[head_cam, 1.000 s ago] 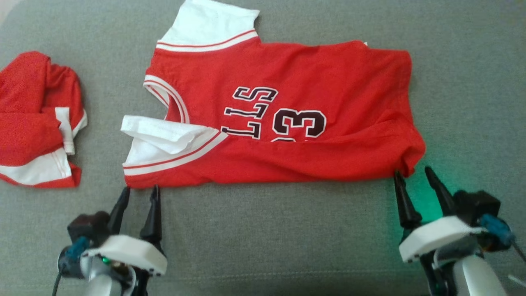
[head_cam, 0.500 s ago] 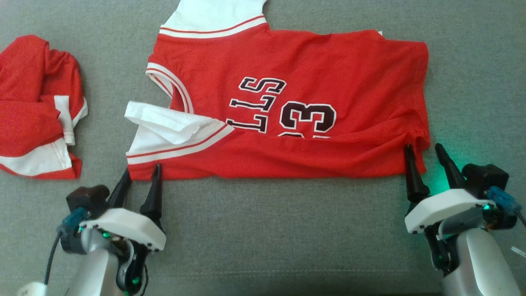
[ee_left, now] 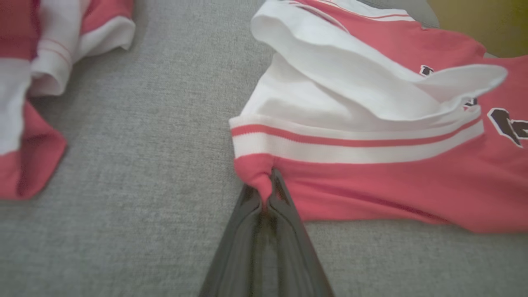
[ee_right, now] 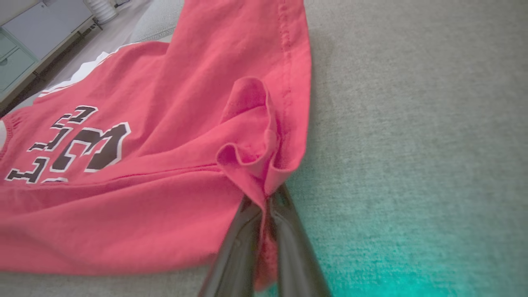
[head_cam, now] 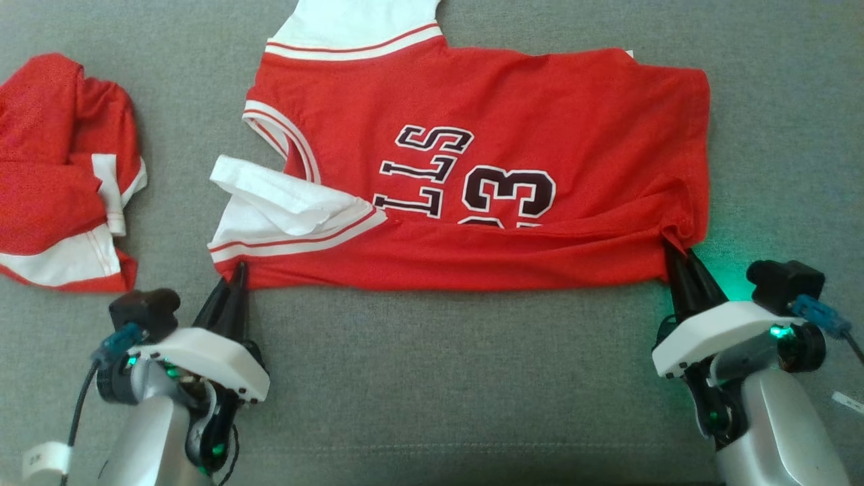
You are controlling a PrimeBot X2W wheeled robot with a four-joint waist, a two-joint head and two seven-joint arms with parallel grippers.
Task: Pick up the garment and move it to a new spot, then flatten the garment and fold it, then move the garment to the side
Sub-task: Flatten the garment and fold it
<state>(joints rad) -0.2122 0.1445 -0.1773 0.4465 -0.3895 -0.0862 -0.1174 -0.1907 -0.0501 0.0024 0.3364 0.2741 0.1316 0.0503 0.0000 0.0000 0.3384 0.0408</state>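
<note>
Both near corners of the jersey (head_cam: 472,169) are clamped, one in the jaws of the left gripper (head_cam: 235,278), one in the right gripper (head_cam: 675,255); it looks flattened and part-folded, with the side move left.

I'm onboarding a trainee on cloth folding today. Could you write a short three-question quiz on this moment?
1. True or false: the left gripper is shut on the jersey at its near corner.
2. What does the right gripper pinch? A) the white sleeve B) the red hem corner C) nothing
3. What lies on the grey surface on the robot's left of the jersey?
Key: 1 true; 2 B; 3 a crumpled red and white garment.
</note>
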